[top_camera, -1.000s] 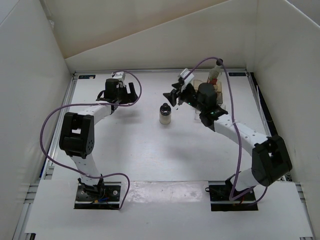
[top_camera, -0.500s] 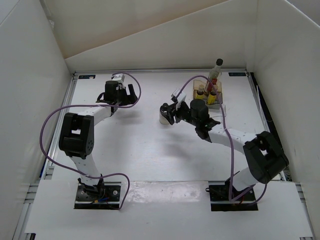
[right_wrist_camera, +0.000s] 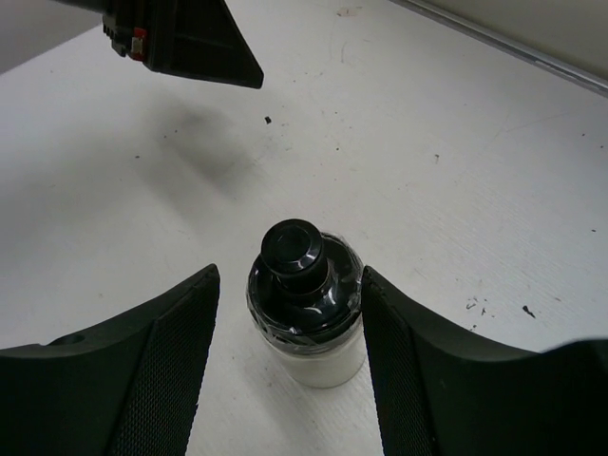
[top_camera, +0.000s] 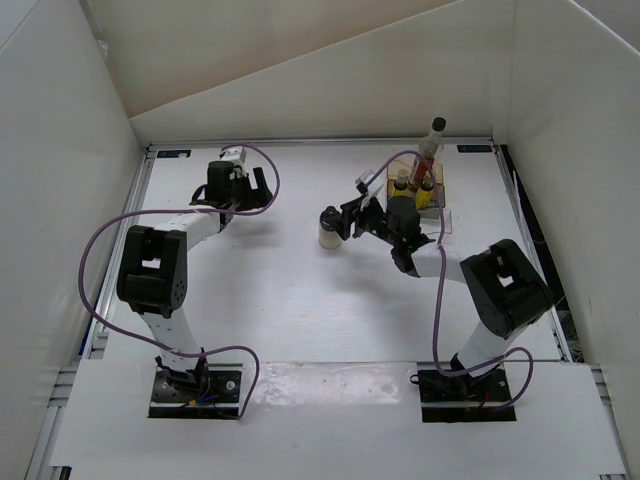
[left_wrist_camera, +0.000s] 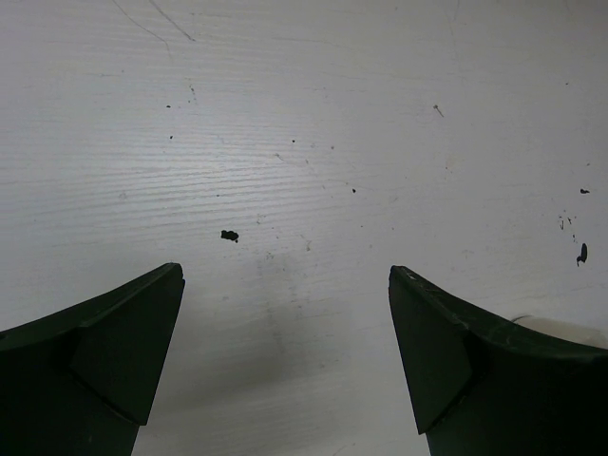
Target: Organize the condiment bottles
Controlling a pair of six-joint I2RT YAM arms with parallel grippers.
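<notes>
Overhead, see the right gripper [top_camera: 337,220] spread astride the squat whitish bottle [top_camera: 327,237] mid-table, poised to grab, with three other bottles [top_camera: 420,187] in the tray [top_camera: 442,215]. From the left wrist, left gripper [left_wrist_camera: 285,351] agape above the table [left_wrist_camera: 304,114] — idle. From the right wrist, dark cap [right_wrist_camera: 290,249] between fingers [right_wrist_camera: 171,361] — not pinched yet.

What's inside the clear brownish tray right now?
Clear brownish rectangular tray holds a tall clear bottle with black cap and red label and two tiny yellow brown-capped bottles. The right arm covers its near end; contents there unseen.
</notes>
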